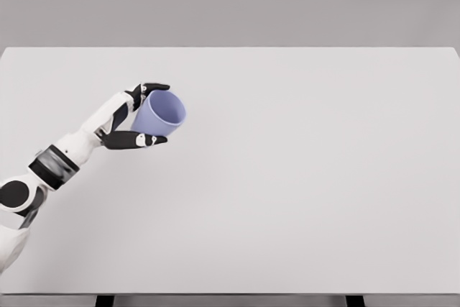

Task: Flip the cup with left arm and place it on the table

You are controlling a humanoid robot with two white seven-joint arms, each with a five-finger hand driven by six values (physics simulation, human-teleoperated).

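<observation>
L hand [136, 116] w/ black fingers [154, 87] pinching a lilac plastic cup [159, 113], one finger above, others below. Cup tilted, mouth facing right & toward camera, over left part of the white bench [302, 177].

White table under a grey wall

The broad white table [287, 177] fills the view; dark legs show at its near edge.

The left arm [43, 170] (white) runs off the picture's lower-left edge.
</observation>
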